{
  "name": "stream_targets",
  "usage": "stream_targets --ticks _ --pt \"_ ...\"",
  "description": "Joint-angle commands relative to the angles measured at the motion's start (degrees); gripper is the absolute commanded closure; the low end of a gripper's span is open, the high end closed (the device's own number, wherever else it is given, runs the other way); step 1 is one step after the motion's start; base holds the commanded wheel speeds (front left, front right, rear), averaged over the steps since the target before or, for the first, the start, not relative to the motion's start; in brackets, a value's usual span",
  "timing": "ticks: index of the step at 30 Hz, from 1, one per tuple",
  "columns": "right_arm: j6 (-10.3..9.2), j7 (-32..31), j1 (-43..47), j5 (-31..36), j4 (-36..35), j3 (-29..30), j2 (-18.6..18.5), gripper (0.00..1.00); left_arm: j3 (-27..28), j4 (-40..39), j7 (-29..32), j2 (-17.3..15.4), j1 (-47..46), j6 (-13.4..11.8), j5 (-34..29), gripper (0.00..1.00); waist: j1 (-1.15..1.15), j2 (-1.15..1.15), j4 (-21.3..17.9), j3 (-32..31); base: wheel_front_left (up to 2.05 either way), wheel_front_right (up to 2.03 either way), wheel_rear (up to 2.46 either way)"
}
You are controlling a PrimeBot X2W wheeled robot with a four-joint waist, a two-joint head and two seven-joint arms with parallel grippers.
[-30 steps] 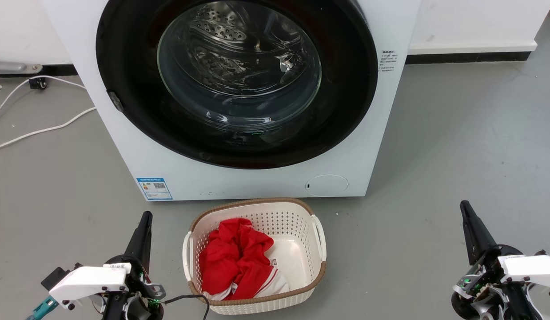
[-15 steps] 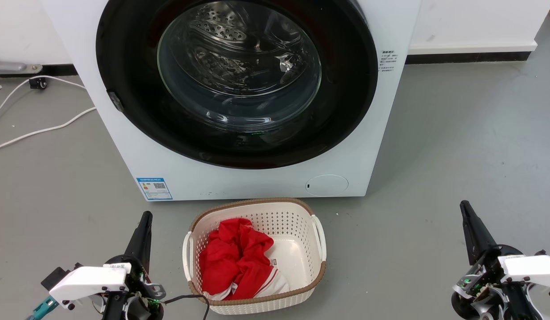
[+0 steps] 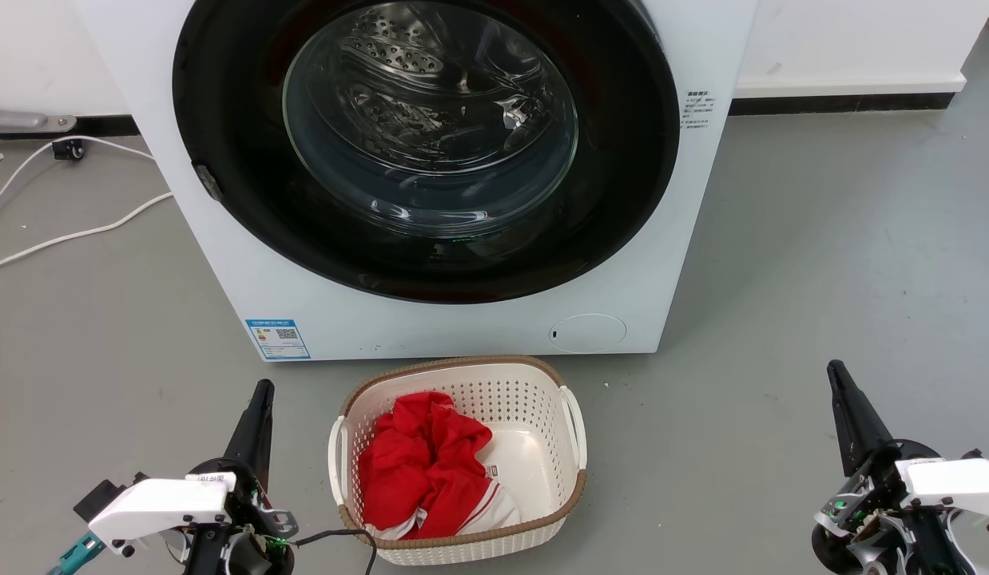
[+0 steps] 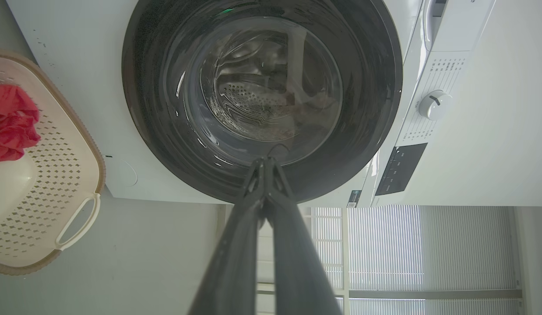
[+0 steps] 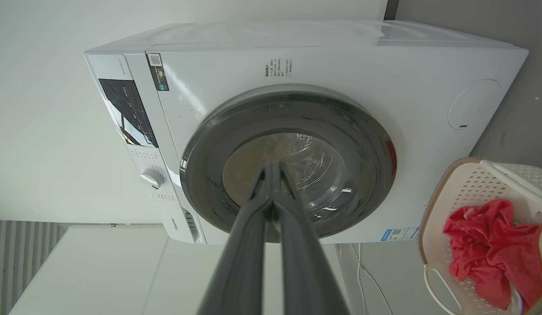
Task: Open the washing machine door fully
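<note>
The washing machine door (image 3: 426,140) lies shut, flush against the front of the washing machine (image 3: 462,327), so the whole task lies ahead. Both grippers hang low in front of the machine and well apart from it. The left gripper (image 3: 262,393) is off its lower left corner and the right gripper (image 3: 836,372) off its lower right. Each has its jaws pressed together and holds nothing (the wrist views show the fingers meeting at the tips).

The main risk, as I judge it, is picking the wrong edge. A small dark tab (image 3: 208,182) sits on the door's rim at the machine's left side. I cannot tell whether it is the catch or part of the hinge, and a pull at the hinge side would only strain the arm. The rim looks glossy and rounded, so closed fingertips may skid off rather than hook behind it.

The basket (image 3: 494,399) with red cloth (image 3: 423,459) stands on the floor just in front of the machine, below the door, where a low arm swing could knock it. White cables (image 3: 79,233) trail on the floor at the machine's left and could snag the wheels.
</note>
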State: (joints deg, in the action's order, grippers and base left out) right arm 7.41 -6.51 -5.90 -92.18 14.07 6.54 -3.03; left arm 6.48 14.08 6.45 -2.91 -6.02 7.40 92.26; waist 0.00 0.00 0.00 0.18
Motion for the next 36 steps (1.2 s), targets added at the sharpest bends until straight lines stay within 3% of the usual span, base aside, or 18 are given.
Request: stream_targets --ticks 1,8,9,22,36 --pt "0.18 0.0 -0.7 0.1 0.0 0.0 0.3 1.00 0.1 0.0 0.0 0.1 -0.4 0.2 -0.2 1.00 0.00 0.00 0.0 0.0 0.00 0.00 0.00" --pt "0.18 0.0 -0.7 0.1 0.0 0.0 0.3 1.00 0.1 0.0 0.0 0.1 -0.4 0.2 -0.2 1.00 0.00 0.00 0.0 0.0 0.00 0.00 0.00" --pt "0.00 0.0 0.0 0.0 0.0 0.0 0.0 0.00 0.0 0.0 0.0 0.0 0.0 0.0 0.0 0.00 0.00 0.00 0.0 0.0 0.00 0.00 0.00" --pt "-0.01 3.2 1.4 3.1 -1.2 -2.1 0.0 0.00 -3.5 -0.8 -3.2 0.1 0.1 0.0 -2.6 0.00 0.00 0.00 0.3 0.0 0.00 0.00 0.00" --pt "0.01 6.7 1.4 22.7 -5.0 -3.9 0.0 0.00 -5.0 -3.1 -6.7 0.1 -0.4 0.0 -17.2 0.00 0.00 0.00 0.6 0.2 0.00 0.00 0.00"
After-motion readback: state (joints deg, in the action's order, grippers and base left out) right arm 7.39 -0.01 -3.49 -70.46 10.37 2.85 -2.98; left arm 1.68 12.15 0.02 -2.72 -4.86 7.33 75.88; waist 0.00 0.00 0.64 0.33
